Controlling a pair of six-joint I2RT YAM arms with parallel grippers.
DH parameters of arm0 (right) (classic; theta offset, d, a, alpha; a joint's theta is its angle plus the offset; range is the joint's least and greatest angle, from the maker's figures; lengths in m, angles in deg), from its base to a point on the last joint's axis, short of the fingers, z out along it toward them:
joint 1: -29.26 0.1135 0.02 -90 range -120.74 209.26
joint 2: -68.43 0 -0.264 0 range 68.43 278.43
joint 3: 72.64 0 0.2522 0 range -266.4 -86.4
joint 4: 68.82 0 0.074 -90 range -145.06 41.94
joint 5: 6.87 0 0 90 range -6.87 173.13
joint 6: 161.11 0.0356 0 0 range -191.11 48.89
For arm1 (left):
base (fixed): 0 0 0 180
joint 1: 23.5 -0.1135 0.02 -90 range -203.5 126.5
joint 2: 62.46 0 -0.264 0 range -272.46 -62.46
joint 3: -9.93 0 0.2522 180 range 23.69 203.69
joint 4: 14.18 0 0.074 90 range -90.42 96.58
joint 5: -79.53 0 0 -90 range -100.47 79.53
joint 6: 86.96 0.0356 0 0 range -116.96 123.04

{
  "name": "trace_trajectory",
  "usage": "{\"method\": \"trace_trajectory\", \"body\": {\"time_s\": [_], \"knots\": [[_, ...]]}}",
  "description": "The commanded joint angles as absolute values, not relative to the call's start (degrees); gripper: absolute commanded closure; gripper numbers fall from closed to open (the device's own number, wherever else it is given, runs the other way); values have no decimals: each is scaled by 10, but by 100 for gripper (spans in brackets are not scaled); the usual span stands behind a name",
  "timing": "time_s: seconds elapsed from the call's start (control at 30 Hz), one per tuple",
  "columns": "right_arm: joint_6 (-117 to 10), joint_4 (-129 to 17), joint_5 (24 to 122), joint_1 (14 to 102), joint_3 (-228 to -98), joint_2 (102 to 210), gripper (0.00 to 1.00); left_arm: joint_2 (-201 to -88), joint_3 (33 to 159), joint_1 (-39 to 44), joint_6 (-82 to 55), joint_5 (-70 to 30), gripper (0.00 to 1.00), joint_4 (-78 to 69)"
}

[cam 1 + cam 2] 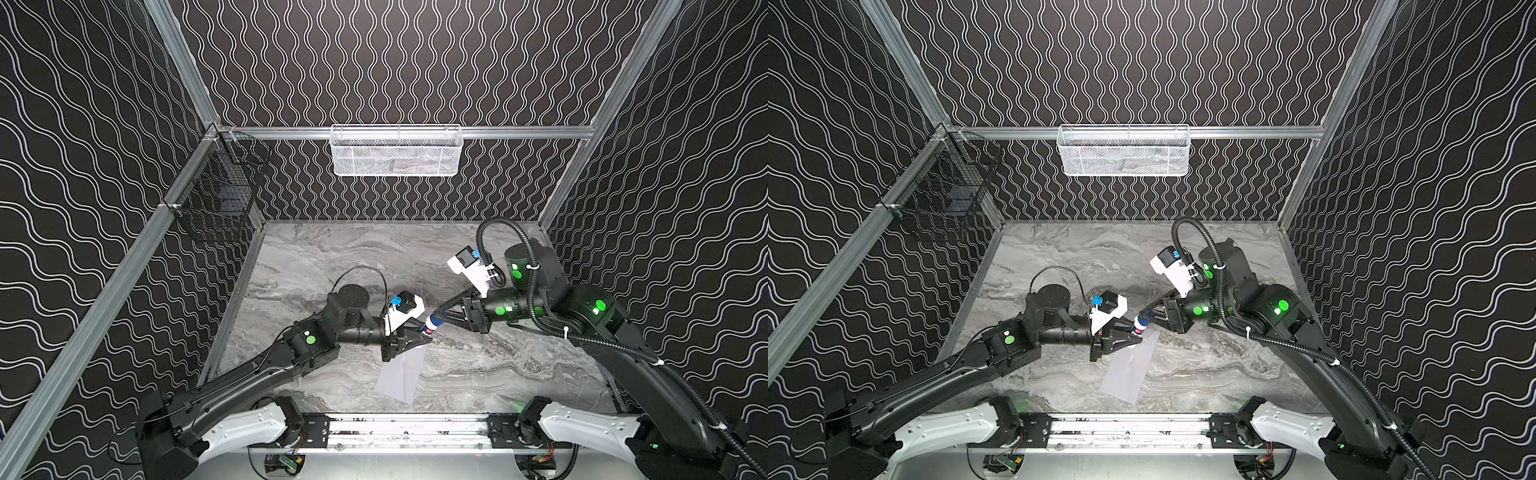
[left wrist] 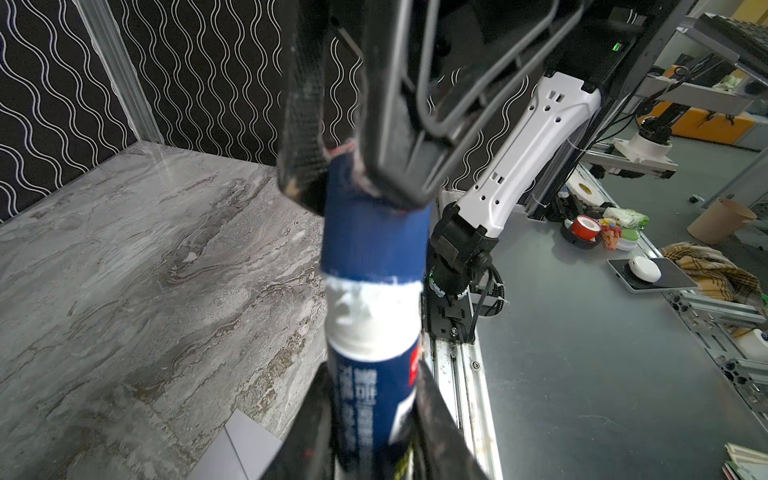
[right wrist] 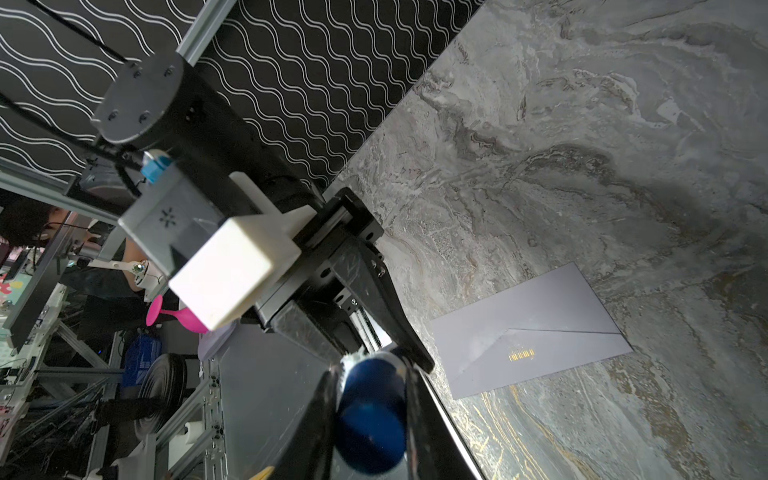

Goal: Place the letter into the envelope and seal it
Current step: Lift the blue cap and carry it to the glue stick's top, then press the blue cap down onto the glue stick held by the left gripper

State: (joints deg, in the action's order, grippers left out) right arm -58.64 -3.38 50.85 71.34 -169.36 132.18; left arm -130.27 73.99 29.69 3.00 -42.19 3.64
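**Two end effectors, one glue stick**

The left end effector (image 1: 428, 339) pinches the body of a glue stick (image 1: 427, 331). The right end effector (image 1: 437, 316) pinches its blue cap (image 2: 374, 237). The envelope (image 1: 401, 374) lies flat on the tabletop (image 1: 519, 374), near the middle of the front edge.

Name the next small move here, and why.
Probably pull the right gripper straight away from the left gripper to free the cap: they grip opposite ends of the glue stick, its white neck shows, and the envelope lies on the table.
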Motion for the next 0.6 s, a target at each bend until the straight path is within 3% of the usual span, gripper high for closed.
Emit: {"method": "trace_trajectory", "body": {"time_s": [0.0, 0.57], "knots": [[-621, 5, 514, 722, -1702, 1335, 93, -1300, 746, 298, 46, -454, 100, -16], [-651, 28, 548, 766, -1697, 1364, 92, -1289, 750, 298, 41, -433, 100, -10]]}}
